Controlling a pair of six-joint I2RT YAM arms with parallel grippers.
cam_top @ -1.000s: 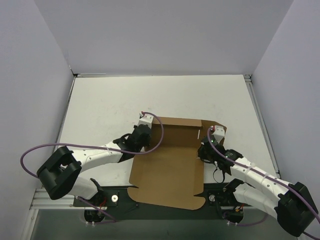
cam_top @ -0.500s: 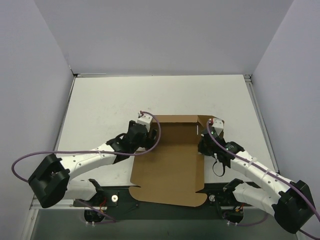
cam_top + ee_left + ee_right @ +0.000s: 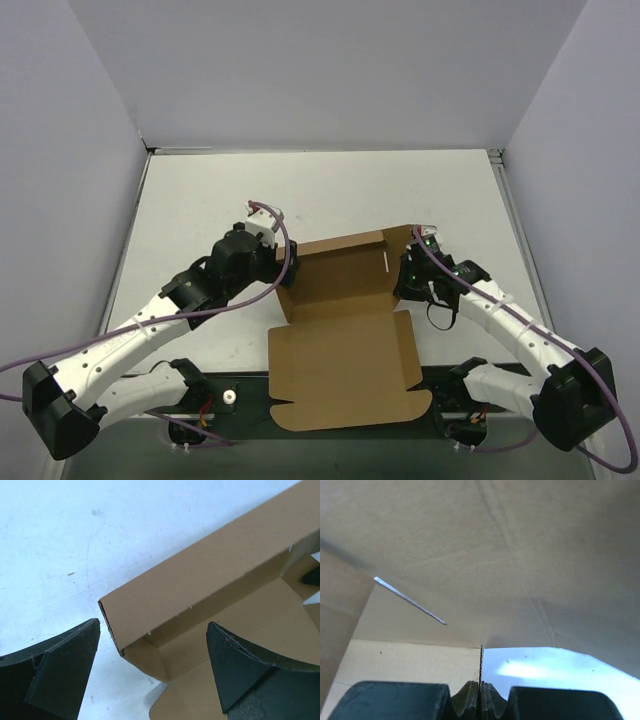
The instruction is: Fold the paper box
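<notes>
The paper box [image 3: 340, 275] is brown cardboard, partly folded: its far half stands up as a shallow tray with raised walls, and a flat panel [image 3: 345, 365] lies toward the near edge. My left gripper [image 3: 281, 268] is open just left of the tray's left corner. In the left wrist view that corner [image 3: 145, 610] sits ahead of the wide-apart fingers [image 3: 65, 670], touching neither; the left gripper [image 3: 152, 675] holds nothing. My right gripper [image 3: 406, 276] is shut on the box's right side wall. The right wrist view shows the thin corrugated edge [image 3: 481, 665] pinched in the right gripper [image 3: 481, 700].
The white table [image 3: 200, 200] is enclosed by grey walls at left, right and back. The box's flat near panel overhangs the dark base rail [image 3: 230, 400] between the arm bases. Purple cables loop beside both arms.
My left gripper let go of the box's left edge, opened wide and drew back to the left. The box's far half shifted a little; the right gripper kept its grip.
</notes>
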